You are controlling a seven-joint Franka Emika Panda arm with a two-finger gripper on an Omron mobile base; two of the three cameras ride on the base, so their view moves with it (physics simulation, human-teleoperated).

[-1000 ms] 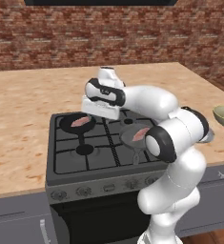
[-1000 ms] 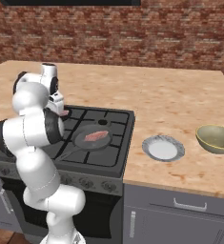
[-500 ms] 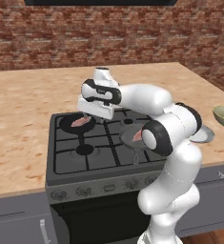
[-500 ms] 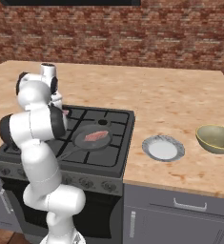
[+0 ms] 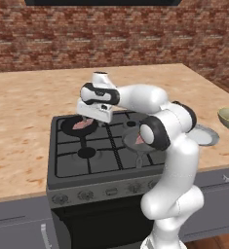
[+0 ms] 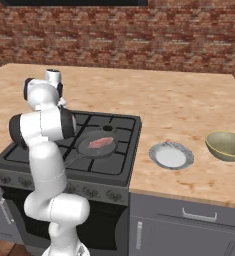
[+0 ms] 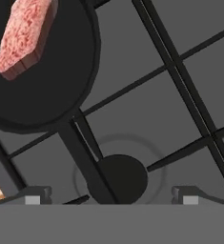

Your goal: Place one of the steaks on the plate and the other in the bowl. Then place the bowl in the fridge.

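Observation:
One steak lies in a black skillet on the stove's back left burner; it is also visible as steak in the left base view. My gripper hangs open well above the stove grate, right of that skillet, with nothing between its fingertips. The hand hovers at the skillet's right edge. The other steak rests in a grey pan on the front right burner. The plate and the bowl stand bare on the counter right of the stove. The fridge is out of view.
The black stove has raised grates and a burner cap directly below my hand. My arm's elbow partly covers the grey pan. A tan counter surrounds the stove, and a brick wall stands behind.
The hand has come down a little toward the stove and edged left, closer to the skillet. The jaws stayed open. Steaks, plate and bowl have not moved.

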